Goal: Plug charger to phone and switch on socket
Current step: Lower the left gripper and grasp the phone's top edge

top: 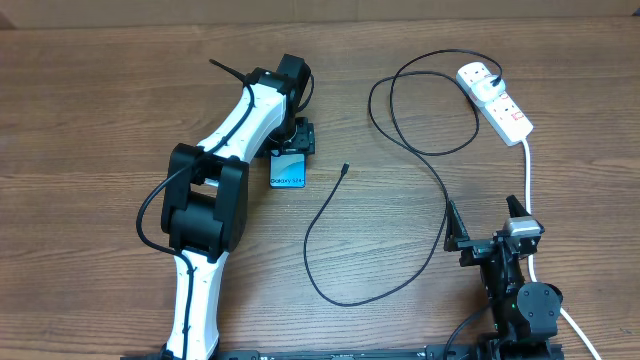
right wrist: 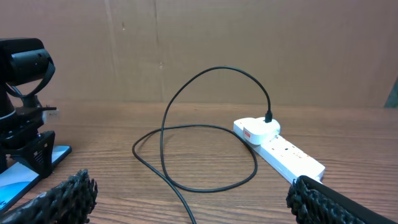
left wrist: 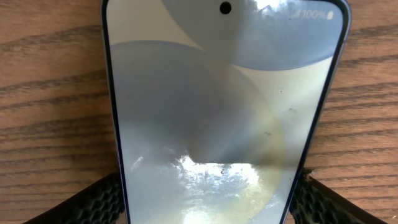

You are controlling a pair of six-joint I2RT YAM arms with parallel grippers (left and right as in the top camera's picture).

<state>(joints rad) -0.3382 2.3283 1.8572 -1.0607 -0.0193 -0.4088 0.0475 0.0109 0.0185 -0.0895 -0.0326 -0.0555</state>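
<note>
The phone (top: 287,172) lies lit and screen-up on the wooden table (top: 100,100). We see the left gripper (left wrist: 208,205) set wide astride one end, pads at its edges; whether they press, we cannot tell. The charger (top: 304,245) tip rests just right of the phone, apart from it. Well to the phone's right, the socket (top: 497,100) holds the charger's other end, and the right gripper (top: 487,225) gapes wide, holding nothing.

We see a table (top: 120,80) that looks like matt brown wood with plain grain. The phone (left wrist: 224,124) has a smooth, glossy glass face, faintly smudged and specked, in a thin shiny frame. The socket (right wrist: 280,149) is smooth white plastic, and the charger (right wrist: 163,140) is matt black. The 2 pads (left wrist: 93,202) of the left gripper (left wrist: 211,180) are black, rough and knurled. The cardboard (right wrist: 249,37) is dull brown.
</note>
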